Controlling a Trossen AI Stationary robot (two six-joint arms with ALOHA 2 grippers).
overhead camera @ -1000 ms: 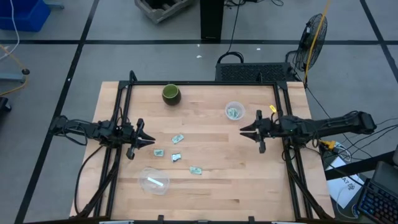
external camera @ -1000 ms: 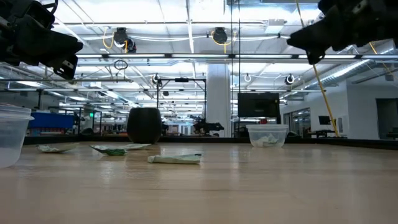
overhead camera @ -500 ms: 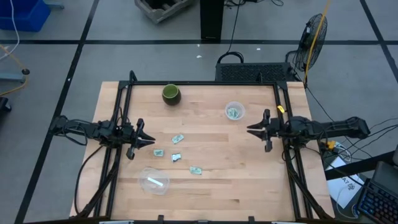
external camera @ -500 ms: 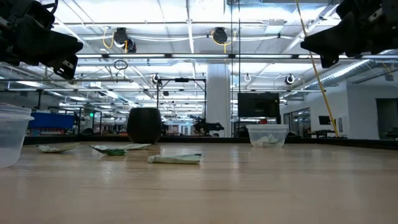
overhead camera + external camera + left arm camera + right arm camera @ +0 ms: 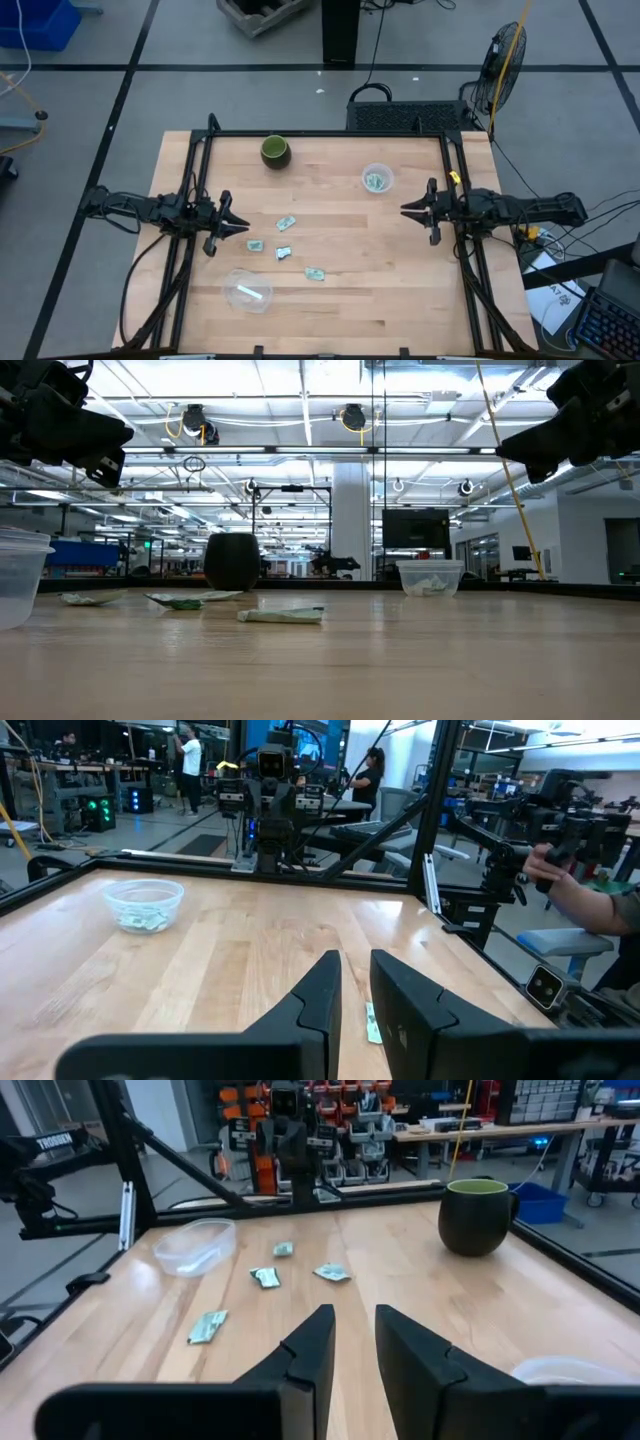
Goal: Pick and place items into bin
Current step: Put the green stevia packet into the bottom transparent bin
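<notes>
Pale green-and-white wrapped items (image 5: pixel 286 224): four are lying loose on the wood in the middle of the table, one at (image 5: pixel 256 245), one at (image 5: pixel 284 253), one at (image 5: pixel 315 273); none are touching my fingers.
More items (image 5: pixel 376 181): some are sitting inside the small clear cup (image 5: pixel 377 178) toward my right side; the larger clear bin (image 5: pixel 247 291) near the front edge is empty.
Dark green cup (image 5: pixel 275 151): standing upright near the far edge, well apart from the loose pieces.
Wooden table (image 5: pixel 350 310): lying only partly bare between the two containers.
My left gripper (image 5: pixel 232 227): hovering above the table just beside the loose items, fingers nearly pressed together with a thin slit between them, pinching nothing.
My right gripper (image 5: pixel 413 210): hanging at the right edge of the table, near the small cup, fingers likewise close with a narrow gap, carrying nothing.
</notes>
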